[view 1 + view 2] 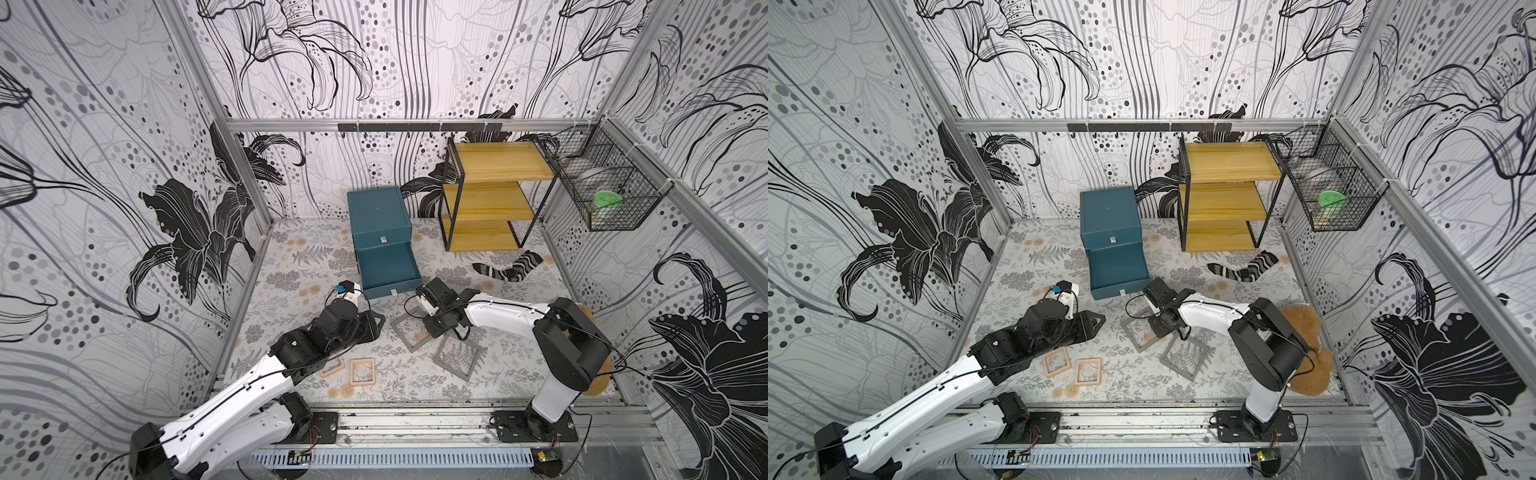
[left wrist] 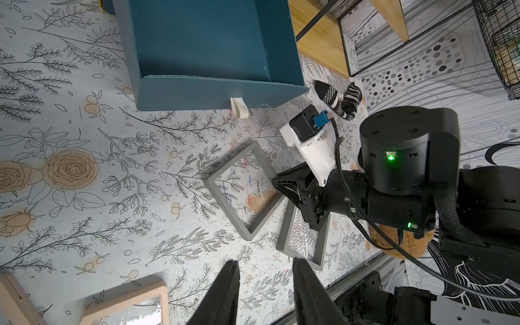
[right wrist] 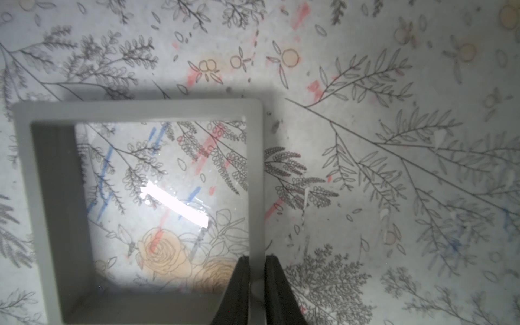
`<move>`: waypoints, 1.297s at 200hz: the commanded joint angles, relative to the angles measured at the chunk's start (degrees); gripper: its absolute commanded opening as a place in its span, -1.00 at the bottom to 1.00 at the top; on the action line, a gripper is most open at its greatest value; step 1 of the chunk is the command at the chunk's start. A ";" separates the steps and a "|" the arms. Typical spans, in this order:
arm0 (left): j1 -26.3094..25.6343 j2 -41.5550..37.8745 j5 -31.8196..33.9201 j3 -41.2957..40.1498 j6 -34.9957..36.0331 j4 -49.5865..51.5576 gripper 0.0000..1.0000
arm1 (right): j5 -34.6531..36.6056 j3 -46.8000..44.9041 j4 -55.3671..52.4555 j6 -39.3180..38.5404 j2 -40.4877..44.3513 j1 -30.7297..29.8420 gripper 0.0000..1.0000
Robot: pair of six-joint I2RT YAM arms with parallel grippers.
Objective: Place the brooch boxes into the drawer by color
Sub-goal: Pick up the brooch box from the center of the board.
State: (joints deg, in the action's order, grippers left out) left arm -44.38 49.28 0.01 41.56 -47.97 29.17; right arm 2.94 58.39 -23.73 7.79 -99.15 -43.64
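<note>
On the left of the flowery bench, the left gripper is held low and pointed toward the middle. Its two jaws are seen a little apart, and nothing is held between them. Near the front edge, one pale pink brooch box is partly hidden under the left arm. A second pale pink brooch box is laid flat just beside it.

In the middle, at the back, the dark blue chest of drawers is stood. Its bottom drawer is pulled out toward the front, and the drawer above it is shut.

In front of the open drawer, a grey brooch box is found. One side of its rim is pinched by the right gripper, with one jaw inside the frame and one outside. Whether the box is lifted off the bench cannot be told. A second grey brooch box is laid flat just beside it, nearer the front.

Further right, a black-and-white striped sock is laid in front of a yellow wood shelf with a black frame. A brown fluffy thing is seen behind the right arm. On the right wall a black wire basket is hung, and something with a green lid is kept in it.
</note>
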 commanded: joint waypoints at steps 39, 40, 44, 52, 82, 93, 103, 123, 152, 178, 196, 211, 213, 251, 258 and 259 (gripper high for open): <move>-0.36 0.21 0.87 1.86 0.75 -1.92 -0.27 | 3.89 0.60 -3.56 1.08 1.67 -1.89 -1.00; -0.36 0.21 0.87 1.90 0.71 -1.92 -0.27 | 3.89 0.60 -3.56 1.08 1.67 -1.89 -1.00; -0.36 0.22 0.96 1.90 0.73 -1.87 -0.27 | 3.94 0.46 -3.78 1.50 1.91 -1.93 -1.00; -0.36 0.23 1.05 1.94 0.65 -1.92 -0.27 | 4.22 0.25 -4.00 2.35 2.55 -1.90 -1.00; -0.36 0.27 1.31 1.94 0.46 -2.01 -0.27 | 3.98 -0.56 -5.13 6.23 6.43 -1.93 -1.00; -0.36 0.35 1.46 2.03 0.29 -2.10 -0.27 | 4.77 -0.50 -6.70 7.86 7.24 -1.98 -1.00; -0.36 0.37 1.63 2.02 0.16 -2.16 -0.27 | 5.69 -0.51 -8.18 9.53 8.23 -1.97 -1.00; -0.29 0.21 1.93 1.90 -0.28 -2.44 -0.27 | 6.45 -1.08 -10.74 12.71 10.63 -1.93 -1.00; -0.36 0.12 2.71 2.28 -0.90 -2.71 -0.27 | 7.04 -0.93 -15.44 16.96 13.60 -1.94 -1.00; -0.36 0.37 3.62 3.23 -1.33 -3.06 -0.26 | 7.05 -0.15 -19.22 19.93 16.35 -1.91 -1.00; -0.35 0.42 4.78 4.30 -1.51 -2.90 -0.26 | 7.17 0.87 -21.55 21.75 18.23 -1.89 -1.00; -0.29 0.49 5.90 5.29 -1.76 -2.60 -0.27 | 7.35 2.43 -23.44 22.81 19.46 -1.88 -1.00; -0.34 0.56 6.02 5.42 -1.78 -2.55 -0.27 | 7.41 2.67 -23.64 22.93 19.62 -1.91 -1.00; -0.18 1.56 7.72 8.10 -1.62 -1.85 -0.24 | 7.72 9.70 -27.29 23.85 19.43 -1.97 -1.00; 0.06 2.00 7.72 8.58 -1.45 -1.68 -0.24 | 7.77 11.47 -27.94 23.93 18.86 -1.96 -1.00; 0.11 2.02 7.72 8.64 -1.44 -1.67 -0.24 | 7.82 11.74 -27.99 23.94 18.80 -1.97 -1.00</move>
State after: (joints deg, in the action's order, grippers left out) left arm -44.49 50.22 5.69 47.79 -49.50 28.73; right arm 9.26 64.84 -47.72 29.69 -80.47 -45.36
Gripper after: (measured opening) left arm 0.377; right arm 0.121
